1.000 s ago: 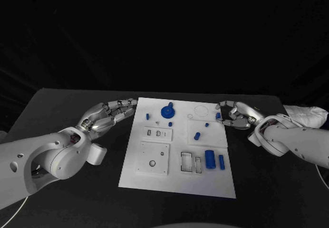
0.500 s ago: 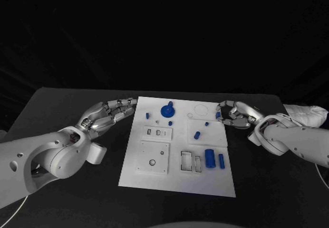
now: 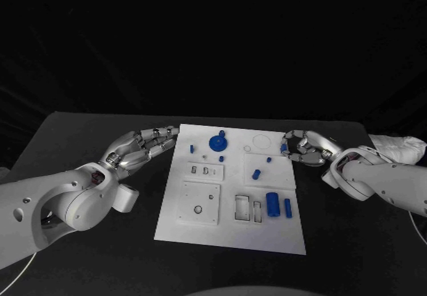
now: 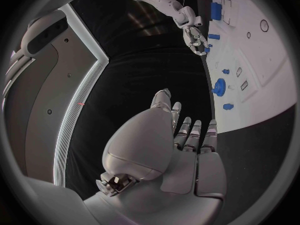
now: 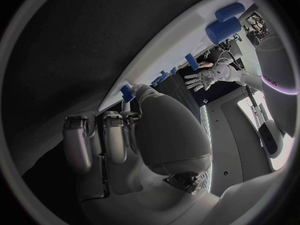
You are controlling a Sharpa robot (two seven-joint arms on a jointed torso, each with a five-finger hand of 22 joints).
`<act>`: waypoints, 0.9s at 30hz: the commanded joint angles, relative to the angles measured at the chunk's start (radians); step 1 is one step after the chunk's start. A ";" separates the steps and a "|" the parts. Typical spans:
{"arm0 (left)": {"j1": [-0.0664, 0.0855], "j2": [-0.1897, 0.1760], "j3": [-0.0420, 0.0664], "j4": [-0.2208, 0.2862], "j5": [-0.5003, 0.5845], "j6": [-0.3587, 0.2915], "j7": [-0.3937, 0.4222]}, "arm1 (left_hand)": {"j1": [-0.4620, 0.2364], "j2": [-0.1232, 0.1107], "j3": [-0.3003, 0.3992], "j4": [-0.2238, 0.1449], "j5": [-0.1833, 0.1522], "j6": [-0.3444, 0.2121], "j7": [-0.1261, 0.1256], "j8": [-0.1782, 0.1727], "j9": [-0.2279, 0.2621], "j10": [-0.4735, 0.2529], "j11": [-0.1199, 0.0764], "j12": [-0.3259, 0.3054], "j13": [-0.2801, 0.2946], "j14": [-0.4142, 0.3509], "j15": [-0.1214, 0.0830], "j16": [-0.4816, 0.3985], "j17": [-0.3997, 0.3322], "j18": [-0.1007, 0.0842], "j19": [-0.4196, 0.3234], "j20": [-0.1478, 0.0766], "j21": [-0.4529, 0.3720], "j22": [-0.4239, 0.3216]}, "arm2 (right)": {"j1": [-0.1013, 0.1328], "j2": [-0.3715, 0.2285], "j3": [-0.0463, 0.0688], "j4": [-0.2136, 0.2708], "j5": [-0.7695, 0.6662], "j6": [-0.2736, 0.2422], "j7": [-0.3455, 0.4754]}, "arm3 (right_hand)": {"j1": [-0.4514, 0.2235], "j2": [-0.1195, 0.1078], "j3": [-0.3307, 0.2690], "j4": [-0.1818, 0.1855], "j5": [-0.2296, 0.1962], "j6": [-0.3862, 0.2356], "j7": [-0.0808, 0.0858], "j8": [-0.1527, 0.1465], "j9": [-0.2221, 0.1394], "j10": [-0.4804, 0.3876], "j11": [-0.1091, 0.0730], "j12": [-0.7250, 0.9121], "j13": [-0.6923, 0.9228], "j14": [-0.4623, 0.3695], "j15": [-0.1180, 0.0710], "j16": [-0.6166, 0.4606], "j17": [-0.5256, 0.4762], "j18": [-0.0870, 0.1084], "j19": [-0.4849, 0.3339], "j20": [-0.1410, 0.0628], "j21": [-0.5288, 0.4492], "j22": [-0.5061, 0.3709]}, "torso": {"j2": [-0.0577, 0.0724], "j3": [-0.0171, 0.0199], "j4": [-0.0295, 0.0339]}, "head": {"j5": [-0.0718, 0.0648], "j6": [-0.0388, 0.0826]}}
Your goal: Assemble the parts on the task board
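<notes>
Surface: black table [image 3: 89,132], white task board [image 3: 233,228] at centre.
Parts: about nine blue pieces on the board, round gear [image 3: 218,144] at 12 o'clock.
Left hand [image 3: 140,150]: fingers apart, holding nothing, at board's 10 o'clock edge.
Right hand [image 3: 305,150]: pinching a small blue part [image 3: 284,148] at 2 o'clock edge.

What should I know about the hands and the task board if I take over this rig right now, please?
Left hand: fingers spread, holding nothing, beside the task board's far left edge.
Right hand: pinching a small blue part at the board's far right edge.
On the board: a blue gear at the far end, a small blue peg near the middle, a large blue cylinder and a slimmer blue piece nearer the robot.
Done: cannot tell which parts are seated.
Left: place the held part; several recesses look unfilled.
</notes>
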 commanded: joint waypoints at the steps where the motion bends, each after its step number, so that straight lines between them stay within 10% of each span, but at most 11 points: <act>1: 0.000 0.001 0.001 0.003 -0.011 0.018 0.012 | 0.010 -0.003 0.006 0.001 0.007 -0.007 0.003 0.002 -0.001 -0.001 0.007 0.004 0.000 -0.001 0.006 0.005 0.001 -0.006 0.008 -0.002 0.006 0.001 | -0.001 0.002 0.000 0.000 -0.006 0.018 -0.002 | 0.010 0.001 0.007 0.002 0.002 0.014 -0.001 0.019 0.008 0.105 0.004 0.004 0.263 0.106 0.007 0.003 0.263 -0.007 0.106 0.005 0.004 0.263 | 0.000 -0.0003 0.0004 | 0.001 -0.001; 19: 0.000 -0.002 0.001 0.004 -0.011 0.019 0.010 | 0.011 -0.002 0.007 0.001 0.007 -0.009 0.002 0.002 -0.001 -0.001 0.008 0.005 0.000 -0.002 0.006 0.005 0.001 -0.007 0.009 -0.002 0.007 0.001 | 0.002 0.001 0.000 0.018 0.019 -0.018 -0.009 | 0.018 0.011 0.021 0.002 0.002 0.086 -0.004 0.088 0.025 0.105 0.001 0.004 0.263 0.106 0.004 0.003 0.263 -0.007 0.106 0.003 0.004 0.263 | -0.001 -0.0004 -0.0024 | 0.011 -0.006; 27: 0.000 0.000 0.001 0.003 -0.011 0.018 0.008 | 0.011 -0.002 0.007 0.001 0.007 -0.009 0.002 0.002 -0.001 -0.001 0.008 0.005 0.000 -0.002 0.006 0.006 0.001 -0.008 0.009 -0.002 0.007 0.002 | 0.070 -0.015 0.001 0.135 0.027 0.000 -0.028 | 0.023 0.011 0.026 -0.001 -0.004 0.097 0.002 0.084 0.017 0.105 0.005 0.004 0.263 0.106 0.005 0.003 0.263 -0.007 0.106 0.003 0.004 0.263 | 0.000 0.0002 0.0004 | 0.011 -0.009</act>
